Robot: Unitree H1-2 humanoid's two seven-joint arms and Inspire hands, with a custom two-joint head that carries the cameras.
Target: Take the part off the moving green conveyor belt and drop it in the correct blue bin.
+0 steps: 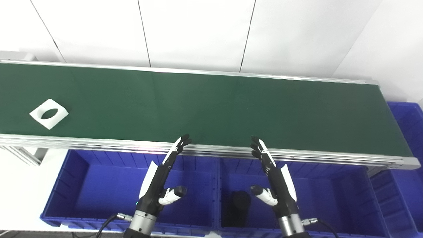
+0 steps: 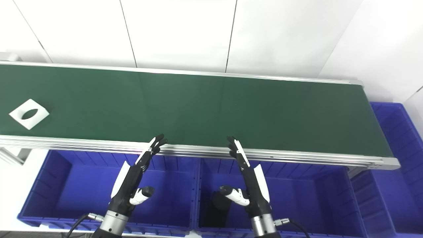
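Observation:
A white square part with an oval hole (image 1: 49,113) lies flat on the green conveyor belt (image 1: 211,109) at its far left. My left hand (image 1: 162,178) hovers open above the left blue bin (image 1: 82,185), fingertips near the belt's front rail. Over the middle blue bin (image 1: 330,195) my right hand (image 1: 274,180) is open too, fingers stretched toward the rail. Both hands hold nothing and are far to the right of the part.
A dark cylindrical object (image 1: 236,206) stands in the middle bin near its left wall. A third blue bin (image 1: 408,132) sits at the belt's right end. The aluminium rail (image 1: 211,150) runs along the belt's front. A white wall stands behind.

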